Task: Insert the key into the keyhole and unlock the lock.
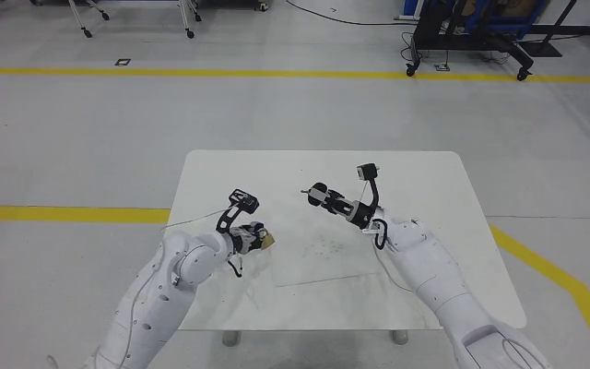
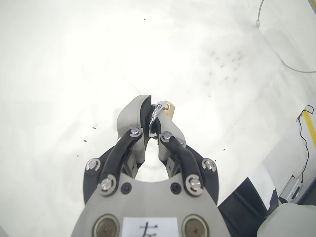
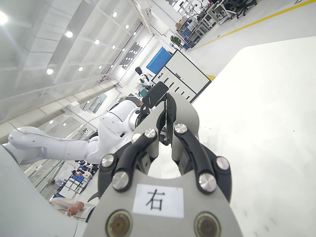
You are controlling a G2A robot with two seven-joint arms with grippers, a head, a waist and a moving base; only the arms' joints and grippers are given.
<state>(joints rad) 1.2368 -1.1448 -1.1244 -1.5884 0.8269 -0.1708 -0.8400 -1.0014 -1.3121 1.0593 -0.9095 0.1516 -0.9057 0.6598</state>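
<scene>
A brass padlock (image 1: 266,240) hangs just above the white table (image 1: 415,180) at its front left. My left gripper (image 1: 258,236) is shut on it. In the left wrist view the fingers (image 2: 134,114) pinch the silver shackle (image 2: 156,113), and the brass body (image 2: 170,109) sticks out past one fingertip. My right gripper (image 1: 317,194) is held above the table's middle, pointing left toward the padlock with a gap between them. It is shut on the key (image 1: 305,192), whose thin tip juts from the fingers. In the right wrist view the pads (image 3: 170,109) are pressed together and hide the key.
A thin white cable (image 2: 258,18) runs over the table's left edge (image 1: 189,220). The tabletop bears faint dark scuff marks (image 2: 227,60) near its middle. The left arm (image 3: 116,122) shows beyond the right gripper.
</scene>
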